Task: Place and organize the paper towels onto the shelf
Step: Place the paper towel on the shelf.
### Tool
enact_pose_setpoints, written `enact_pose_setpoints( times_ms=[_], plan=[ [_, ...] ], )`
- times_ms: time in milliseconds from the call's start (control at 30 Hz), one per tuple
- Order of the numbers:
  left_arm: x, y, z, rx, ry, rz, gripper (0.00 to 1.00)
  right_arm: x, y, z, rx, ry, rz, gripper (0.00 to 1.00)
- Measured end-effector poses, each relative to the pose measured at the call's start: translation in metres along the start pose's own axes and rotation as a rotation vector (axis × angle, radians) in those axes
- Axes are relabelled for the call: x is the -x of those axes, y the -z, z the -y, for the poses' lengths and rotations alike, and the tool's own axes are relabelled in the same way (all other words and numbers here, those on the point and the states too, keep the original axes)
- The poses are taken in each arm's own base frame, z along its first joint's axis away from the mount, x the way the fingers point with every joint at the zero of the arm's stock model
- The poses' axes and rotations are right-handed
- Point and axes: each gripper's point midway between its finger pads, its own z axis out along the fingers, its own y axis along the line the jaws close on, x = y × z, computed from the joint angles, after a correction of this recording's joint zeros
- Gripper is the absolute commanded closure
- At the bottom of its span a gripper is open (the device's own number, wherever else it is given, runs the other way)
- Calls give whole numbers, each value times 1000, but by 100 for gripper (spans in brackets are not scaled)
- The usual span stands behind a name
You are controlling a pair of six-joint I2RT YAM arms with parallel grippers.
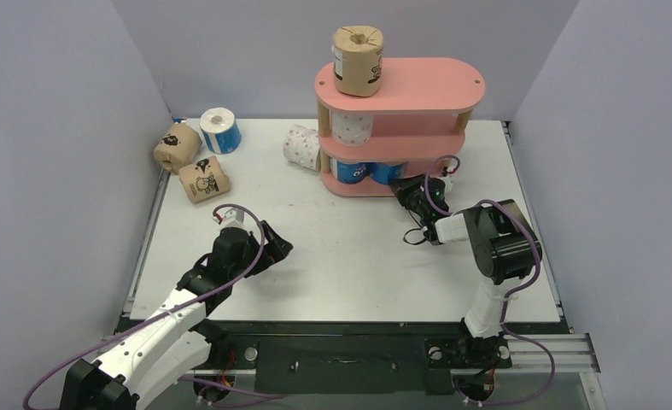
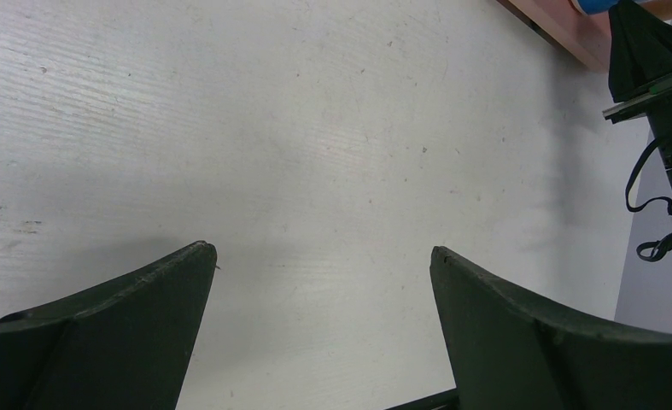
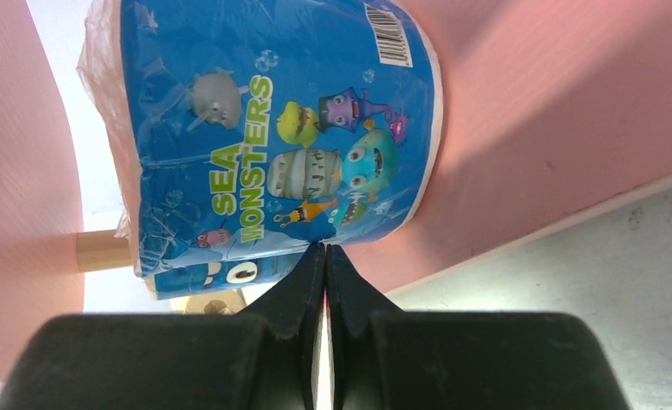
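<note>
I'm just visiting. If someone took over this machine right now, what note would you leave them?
Left claw: open, empty, over the table.
Right claw: shut, holding nothing, tips at a blue roll on the bottom board of the shelf.
Done: the shelf holds a brown roll on top, a dotted white roll in the middle, two blue rolls at the bottom.
Left: two brown rolls, a loose blue roll and a loose dotted roll lie on the table.
</note>
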Motion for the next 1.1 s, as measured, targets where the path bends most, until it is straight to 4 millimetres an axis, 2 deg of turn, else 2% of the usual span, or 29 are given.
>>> enact_pose_setpoints(
  times_ms=[533, 567, 633, 700, 800, 867, 900, 933, 1033, 1100],
  plan=[
    [1, -1, -2, 7, 4, 3, 4, 2, -7, -2, -2, 0, 0, 100],
    [1, -1, -2, 7, 4, 4, 3, 1, -6, 0, -5, 2, -3, 97],
    [2, -1, -2, 9, 4, 4, 4, -2, 1, 6, -19, 6, -9, 84],
    [2, -1, -3, 13, 4, 6, 4, -4, 14, 11, -39, 12, -19, 74],
    [2, -1, -6, 25, -2, 7, 4, -7, 47, 9, -50, 50, -33, 60],
    [3, -1, -9, 39, -6, 9, 4, -4, 74, -5, -25, 104, -25, 48],
    [5, -1, -11, 50, -9, 14, 4, -2, 88, -17, 0, 141, -15, 35],
    [7, -1, -11, 60, -10, 18, 4, -1, 98, -25, 18, 172, -9, 31],
    [20, 1, -9, 87, -14, 45, 4, -9, 136, -57, 86, 327, -1, 23],
    [31, 3, -8, 110, -13, 69, 4, -19, 158, -66, 109, 427, -4, 21]
  ],
)
